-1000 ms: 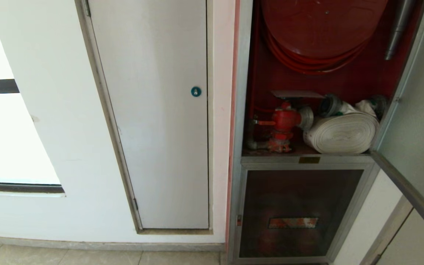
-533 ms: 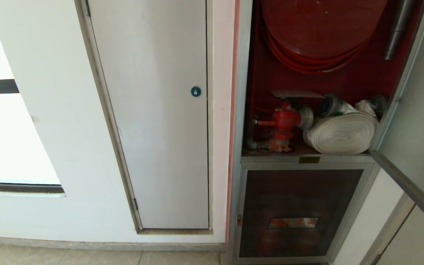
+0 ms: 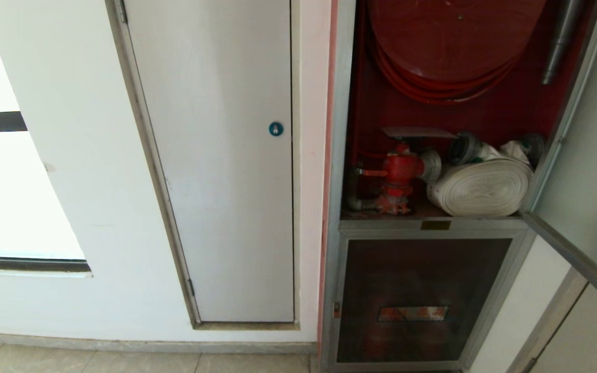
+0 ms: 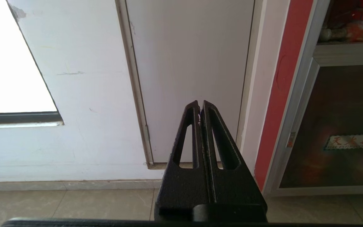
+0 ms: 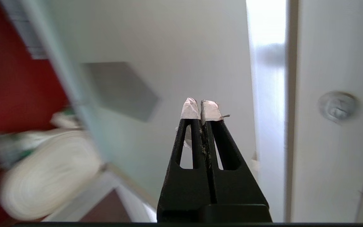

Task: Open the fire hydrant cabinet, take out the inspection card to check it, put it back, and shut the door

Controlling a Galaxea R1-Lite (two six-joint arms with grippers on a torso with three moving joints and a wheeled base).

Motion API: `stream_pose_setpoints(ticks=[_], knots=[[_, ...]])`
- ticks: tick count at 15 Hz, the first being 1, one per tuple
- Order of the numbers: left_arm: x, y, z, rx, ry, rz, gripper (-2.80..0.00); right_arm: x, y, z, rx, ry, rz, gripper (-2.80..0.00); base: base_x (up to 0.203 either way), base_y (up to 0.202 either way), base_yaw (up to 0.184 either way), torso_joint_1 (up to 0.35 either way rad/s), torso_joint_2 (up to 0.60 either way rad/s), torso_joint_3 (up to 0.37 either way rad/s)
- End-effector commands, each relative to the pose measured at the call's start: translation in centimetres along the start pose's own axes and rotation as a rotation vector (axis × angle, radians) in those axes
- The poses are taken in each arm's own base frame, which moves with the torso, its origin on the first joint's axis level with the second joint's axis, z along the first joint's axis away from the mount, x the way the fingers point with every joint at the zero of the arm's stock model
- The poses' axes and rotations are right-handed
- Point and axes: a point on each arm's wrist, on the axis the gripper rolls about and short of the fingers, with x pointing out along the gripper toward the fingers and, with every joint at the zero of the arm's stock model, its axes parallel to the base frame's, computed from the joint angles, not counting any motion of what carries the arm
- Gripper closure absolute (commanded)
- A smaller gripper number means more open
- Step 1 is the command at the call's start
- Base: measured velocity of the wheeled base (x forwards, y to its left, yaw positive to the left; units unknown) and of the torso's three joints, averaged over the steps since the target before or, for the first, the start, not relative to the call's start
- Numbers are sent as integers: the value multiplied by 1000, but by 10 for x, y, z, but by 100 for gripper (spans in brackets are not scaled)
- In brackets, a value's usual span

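at far right, the door [image 3: 583,181] has swung wider.

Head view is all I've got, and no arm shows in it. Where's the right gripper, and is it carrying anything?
Observer: The right gripper is shut, with nothing between its white-taped fingertips. It faces the inner side of the open door.
Operator: Which part of the door?
Observer: Close beside the hexagonal sticker, which shows from behind through the glass. The rolled hose is off to one side. I can't tell whether the tips touch the glass.
Operator: Left arm?
Observer: The left gripper is shut and empty. It points at the lower part of the plain white door, just above the floor tiles.
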Motion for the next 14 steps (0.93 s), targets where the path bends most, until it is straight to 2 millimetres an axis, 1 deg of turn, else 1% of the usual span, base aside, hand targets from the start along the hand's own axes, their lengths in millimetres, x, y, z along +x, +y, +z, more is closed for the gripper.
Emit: stream_pose_setpoints(ticks=[1, 4, 5, 6, 8, 12, 14], knots=[[1, 0, -6, 0, 24, -1, 0, -25, -7, 7, 28, -46, 124, 0, 0, 0, 0, 0, 0, 0], [2, 0, -6, 0, 24, -1, 0, -51, -11, 0, 63, -41, 314, 0, 0, 0, 0, 0, 0, 0], [2, 0, -6, 0, 24, -1, 0, -60, -14, -5, 79, -33, 381, 0, 0, 0, 0, 0, 0, 0], [2, 0, -6, 0, 24, -1, 0, -70, -21, -15, 88, -19, 444, 0, 0, 0, 0, 0, 0, 0], [2, 0, -6, 0, 24, -1, 0, -84, -33, -29, 83, -19, 479, 0, 0, 0, 0, 0, 0, 0], [2, 0, -6, 0, 24, -1, 0, -111, -67, -45, 60, -119, 490, 0, 0, 0, 0, 0, 0, 0], [2, 0, -6, 0, 24, -1, 0, -118, -72, -64, 18, -115, 539, 0, 0, 0, 0, 0, 0, 0]])
